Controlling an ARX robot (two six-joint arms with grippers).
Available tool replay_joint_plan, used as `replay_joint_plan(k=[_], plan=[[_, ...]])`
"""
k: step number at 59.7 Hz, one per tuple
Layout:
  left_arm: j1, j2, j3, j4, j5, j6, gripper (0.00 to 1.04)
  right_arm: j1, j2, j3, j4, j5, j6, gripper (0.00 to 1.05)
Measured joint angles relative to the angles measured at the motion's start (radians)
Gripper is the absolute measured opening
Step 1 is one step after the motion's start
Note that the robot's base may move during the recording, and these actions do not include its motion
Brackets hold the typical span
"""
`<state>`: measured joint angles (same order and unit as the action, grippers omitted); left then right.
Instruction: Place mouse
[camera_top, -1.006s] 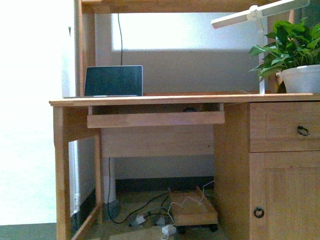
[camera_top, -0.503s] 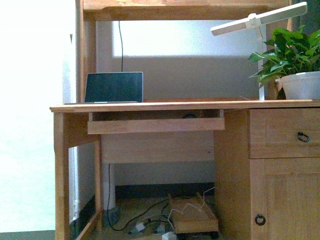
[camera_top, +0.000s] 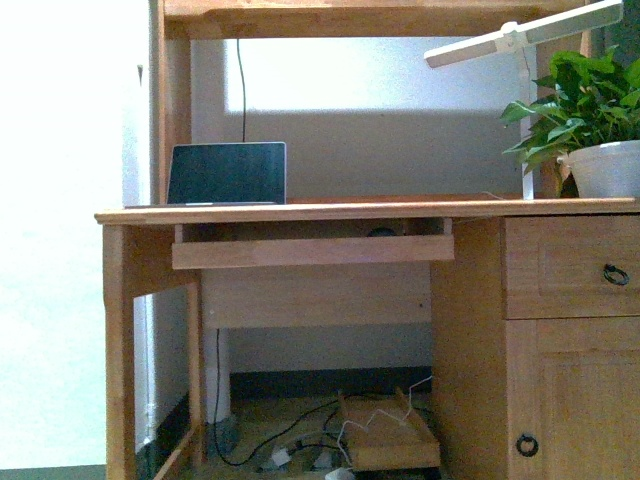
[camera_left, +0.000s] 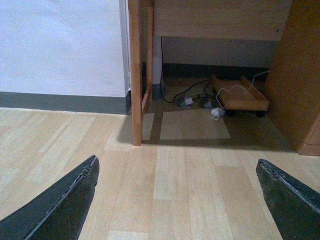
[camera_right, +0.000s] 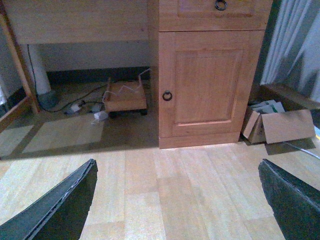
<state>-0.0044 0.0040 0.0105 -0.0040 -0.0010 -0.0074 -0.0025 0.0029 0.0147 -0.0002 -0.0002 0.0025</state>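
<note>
Resting on the pull-out keyboard tray (camera_top: 310, 250), just under the tabletop (camera_top: 300, 211) and toward the tray's right end, the mouse (camera_top: 380, 232) is seen in the front view only as a small dark domed sliver above the tray's front lip.

Handling (judged): a light, rigid plastic shell is expected. The smooth matte dome is likely to slip if pinched from above, so hold is best taken low across the two flanks, the narrow way. Little force should be needed. Headroom between tray and tabletop looks tight.

Heading and long axis: cannot be told. Too little of the body is shown, and it is absent from both wrist views.

Surroundings: an open laptop (camera_top: 227, 173) is stood on the tabletop, up and to the left of the mouse and well apart from it. A potted plant (camera_top: 600, 120) is noted at the far right.

Left claw (camera_left: 176, 161): spread wide, nothing between the fingers (camera_left: 70, 200), wooden floor below. Right claw (camera_right: 176, 162): likewise spread and empty over the floor, facing the cabinet door (camera_right: 207, 80). Both are held well away from the mouse.
</note>
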Motion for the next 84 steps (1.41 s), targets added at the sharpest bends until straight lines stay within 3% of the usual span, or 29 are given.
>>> replay_joint_plan(k=[84], plan=[[0.000,0.001,0.000,0.000,0.001,0.000,0.97,0.000,0.000,0.000,0.000,-0.002,0.000,0.97]])
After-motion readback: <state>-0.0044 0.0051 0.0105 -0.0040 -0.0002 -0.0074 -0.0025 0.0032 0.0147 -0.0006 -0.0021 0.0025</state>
